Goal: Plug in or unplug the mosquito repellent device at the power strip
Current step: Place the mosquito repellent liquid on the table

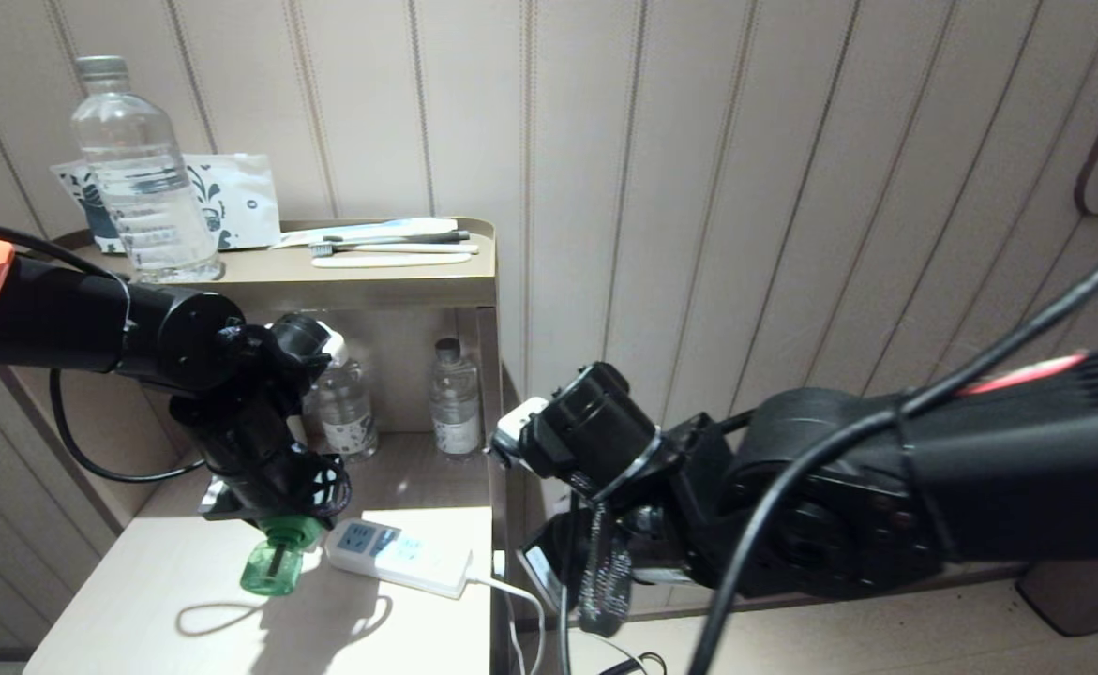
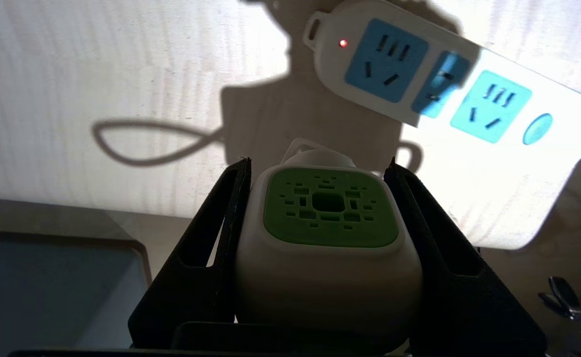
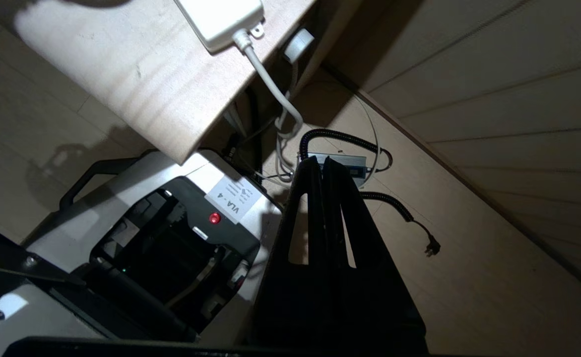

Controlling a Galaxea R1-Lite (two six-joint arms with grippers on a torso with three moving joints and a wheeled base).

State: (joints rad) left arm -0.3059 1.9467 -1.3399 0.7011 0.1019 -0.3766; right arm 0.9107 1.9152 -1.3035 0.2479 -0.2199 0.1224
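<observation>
Repellent device (image 2: 327, 238) is sitting clamped in our left claw (image 1: 291, 525): in the left wrist view both black fingers (image 2: 211, 248) are pressing on the white sides of its cap, with the green vented face between them. In the head view the green bottle is hanging below the claw, clear of the table (image 1: 183, 600), so we are carrying it in the air. The strip (image 1: 398, 555) is lying flat on that table just beside the claw, toward our right arm, its blue sockets facing up and a red lamp glowing at the end nearest the device. No prongs are showing to us, so we cannot tell which way they are pointing.

We are judging the device as light, hard plastic, smooth and likely slippery under the pads. The bottle looks the frailer part and may turn in its cap, so we are keeping our hold on the flat cap sides, not on the bottle. The strip also looks light and loose, so it may slide or tip under a push or a pull.

Our right claw (image 3: 322, 166) is hanging off past the table edge over the floor, fingers pressed together, holding nothing.
</observation>
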